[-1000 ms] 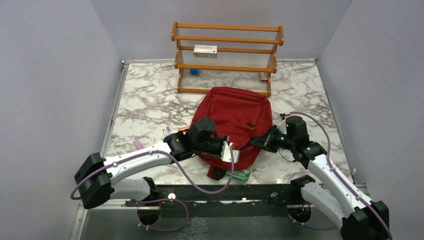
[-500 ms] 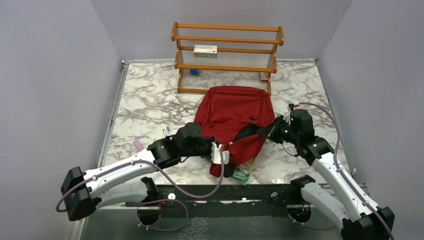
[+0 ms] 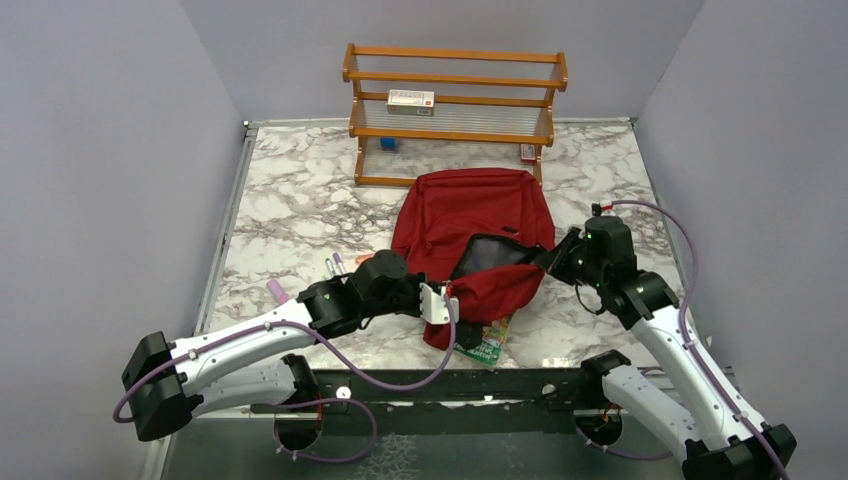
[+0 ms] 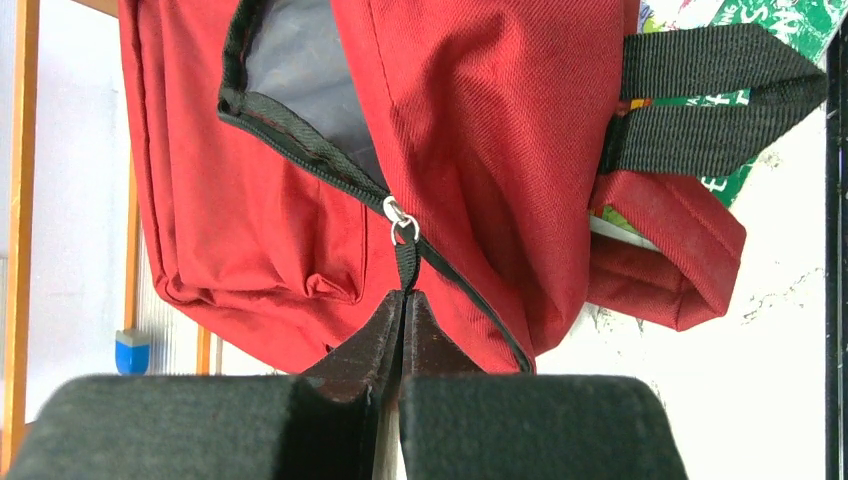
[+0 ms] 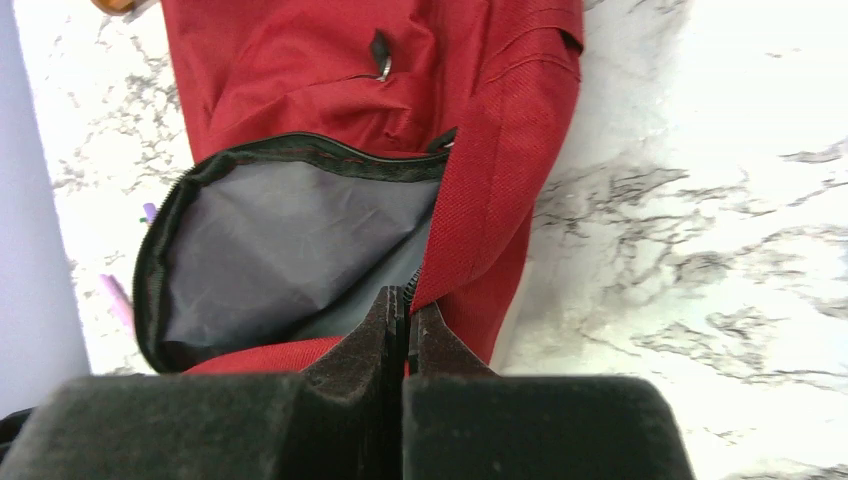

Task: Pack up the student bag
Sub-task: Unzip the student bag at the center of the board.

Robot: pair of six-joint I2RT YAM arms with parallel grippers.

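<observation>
Pinching zipper pull [image 4: 405, 264], left jaws clamped; right jaws clamped on student bag [image 3: 470, 212] mouth edge.

White arms [image 3: 250, 333], black joints [image 3: 160, 388], purple cables [image 3: 395, 382], black fingers [image 4: 365, 340]

Student bag [image 3: 470, 210]: one soft backpack, dark red fabric, black zipper, black webbing straps [image 4: 700, 110]. Lay flat on the marbled tabletop [image 3: 290, 200], straps at its near end. Main compartment was unzipped and gaping, with creased grey lining [image 5: 290, 240] exposed. Zipper pull [image 4: 403, 228] sat partway along the track, its black tab drawn taut.
</observation>
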